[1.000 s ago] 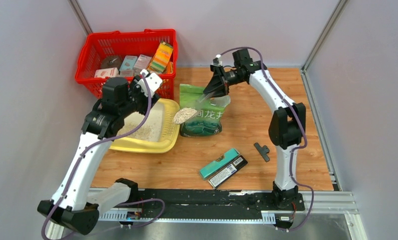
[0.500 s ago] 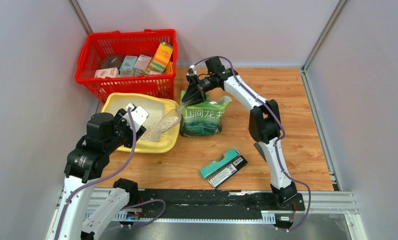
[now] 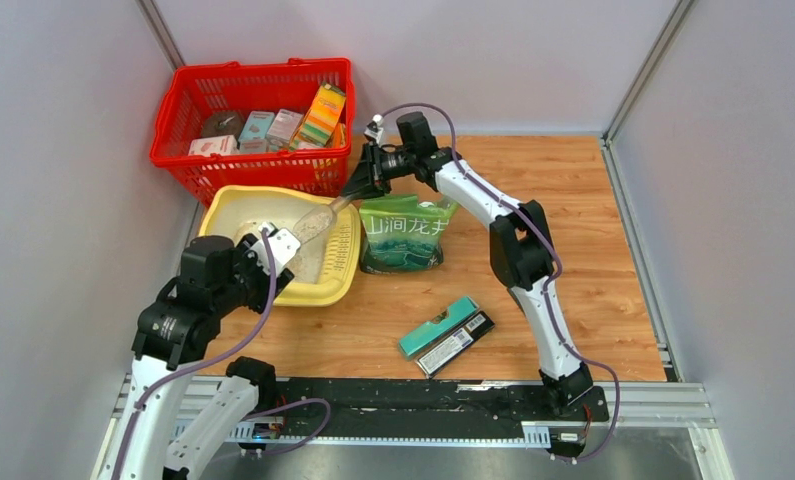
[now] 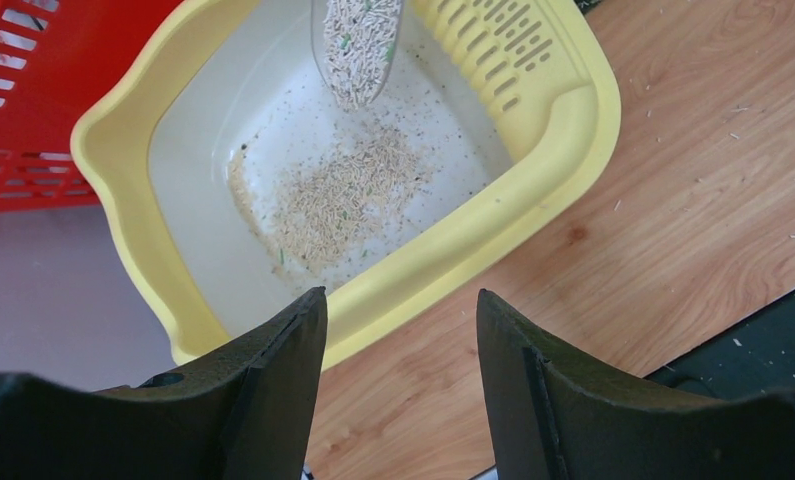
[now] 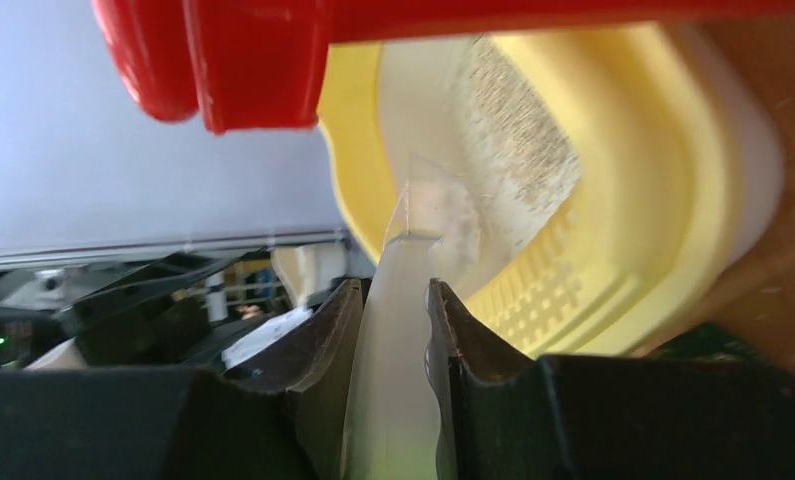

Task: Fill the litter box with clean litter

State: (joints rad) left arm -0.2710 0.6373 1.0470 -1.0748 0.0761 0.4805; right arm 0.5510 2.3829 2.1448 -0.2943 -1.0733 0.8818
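Observation:
The pale-yellow litter box (image 3: pixel 223 205) lies at the left, in front of the red basket. A thin patch of clean litter (image 4: pixel 343 195) covers part of its cream floor. My right gripper (image 3: pixel 358 185) is shut on the handle of a translucent scoop (image 3: pixel 313 225), which hangs tilted over the box with litter (image 4: pixel 358 40) in it. In the right wrist view the jaws (image 5: pixel 393 290) clamp the pale handle and the scoop (image 5: pixel 428 215) points into the box (image 5: pixel 673 200). My left gripper (image 4: pixel 401 295) is open and empty, above the box's near rim (image 4: pixel 573 120).
A green printed bag (image 3: pixel 403 235) stands open just right of the box. The red mesh basket (image 3: pixel 253 100) with several packs is at the back left. A teal box and a black box (image 3: pixel 443 330) lie on the wooden table near the front.
My right gripper has carried the filled scoop left from above the bag to over the litter box and tipped it. My left arm has drawn back to the box's near side.

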